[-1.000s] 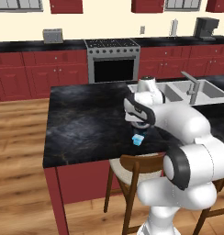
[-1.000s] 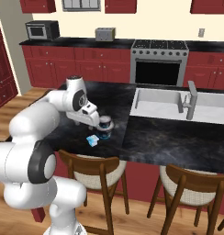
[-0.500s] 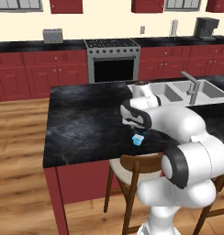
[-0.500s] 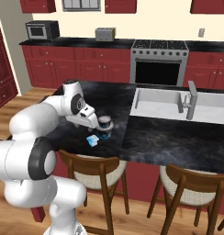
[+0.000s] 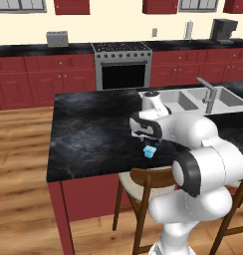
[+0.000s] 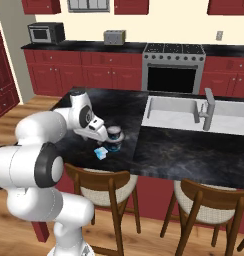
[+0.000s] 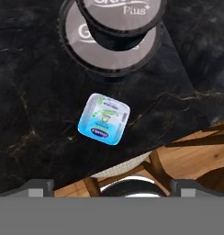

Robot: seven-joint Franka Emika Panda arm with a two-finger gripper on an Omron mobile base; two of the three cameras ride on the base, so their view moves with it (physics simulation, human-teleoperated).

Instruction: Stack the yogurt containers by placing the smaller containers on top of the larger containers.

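Since a second ago: arm lowered slightly toward the desk (image 5: 88, 129); cups unmoved.

Item 1, tiny light-blue squarish cup (image 7: 104, 118): lies alone on the dark marble, near the front edge, just beside the round pair and apart from it. Judged very light, thin-walled and easily dented; foil top likely slick (a firm squeeze could crush it). Best taken across two opposite flat sides, low on the body, not by the lid rim.

Item 2, narrower round cup (image 7: 120, 13): sits on the widest round cup (image 7: 86, 46), pale lids uppermost. Stack judged stiff enough but tippable if nudged sideways.

Item 3, gripper (image 6: 100, 131): above the desk beside the stack; fingers (image 7: 36, 187) spread wide, holding nothing.

Remaining work, as judged: squarish cup to go on top of the round pair.
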